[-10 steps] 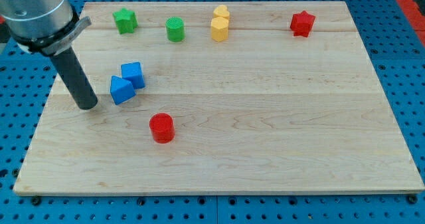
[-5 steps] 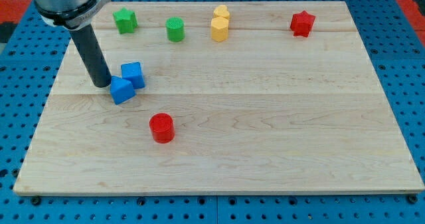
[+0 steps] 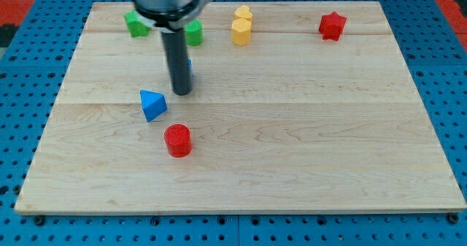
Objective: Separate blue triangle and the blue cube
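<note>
The blue triangle (image 3: 152, 104) lies on the wooden board left of centre. The blue cube (image 3: 190, 69) is almost fully hidden behind my rod; only a thin blue sliver shows at the rod's right side. My tip (image 3: 182, 93) rests on the board just to the right of and slightly above the triangle, with a small gap between them. The cube sits right behind the rod, apart from the triangle.
A red cylinder (image 3: 177, 140) lies below the triangle. Along the view's top stand a green star (image 3: 134, 23), a green cylinder (image 3: 194, 33) partly behind the arm, two yellow blocks (image 3: 241, 25) and a red star (image 3: 332, 25).
My tip swept right from the left of the blue pair, passing between them. The cube was pushed right and up; the triangle shifted slightly right and down.
</note>
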Tool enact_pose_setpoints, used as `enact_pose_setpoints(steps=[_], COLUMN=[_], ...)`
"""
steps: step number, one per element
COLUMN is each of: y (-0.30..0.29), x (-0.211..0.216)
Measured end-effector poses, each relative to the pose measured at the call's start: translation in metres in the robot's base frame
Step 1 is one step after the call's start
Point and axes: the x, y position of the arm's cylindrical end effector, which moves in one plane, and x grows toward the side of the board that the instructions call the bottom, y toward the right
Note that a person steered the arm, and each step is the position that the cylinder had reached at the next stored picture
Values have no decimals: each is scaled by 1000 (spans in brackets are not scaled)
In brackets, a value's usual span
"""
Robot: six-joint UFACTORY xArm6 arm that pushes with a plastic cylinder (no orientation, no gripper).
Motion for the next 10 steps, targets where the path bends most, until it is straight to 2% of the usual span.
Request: enact_pose_setpoints(steps=[1,3,4,5,7,9,10], y=[-42,-54,-42,58,62,-56,-69], x=[-12,-38,-37,-33,-33,-39,-39])
